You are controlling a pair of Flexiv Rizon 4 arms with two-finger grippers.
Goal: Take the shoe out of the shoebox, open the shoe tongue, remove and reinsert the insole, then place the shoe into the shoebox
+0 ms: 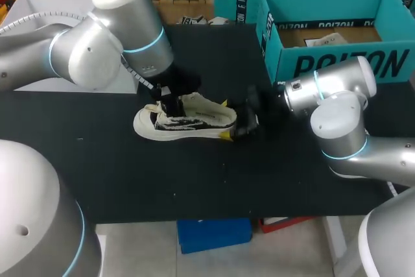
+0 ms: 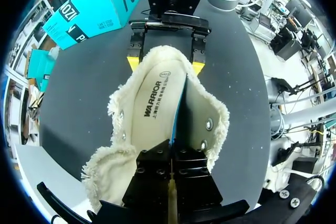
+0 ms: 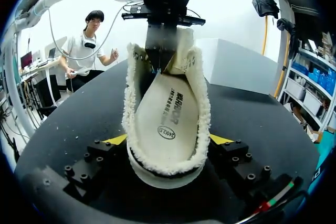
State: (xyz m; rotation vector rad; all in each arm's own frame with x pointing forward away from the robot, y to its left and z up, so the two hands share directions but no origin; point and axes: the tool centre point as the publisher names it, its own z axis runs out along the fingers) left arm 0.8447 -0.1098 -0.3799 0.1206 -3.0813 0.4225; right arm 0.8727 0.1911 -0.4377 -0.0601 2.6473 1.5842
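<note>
Black surface [image 1: 194, 186] stretched beneath both arms. From 9 o'clock the left arm [image 1: 97, 43] hung over it. The left gripper [image 1: 170, 103] pointed down into the front of the shoe's opening, fingers narrow and pressed together. What they pinched could not be told. The shoe [image 1: 194, 121] sat upright on its sole near the middle of the surface, outside the box, toe toward 9 o'clock, its insole [image 2: 155, 108] showing inside. At the shoe's 3 o'clock end the right gripper [image 1: 227, 120] stood wide, a yellow tip against each side of the heel, holding the shoe. At 1 o'clock stood the teal shoebox [image 1: 337, 63], open, well apart from the shoe.
</note>
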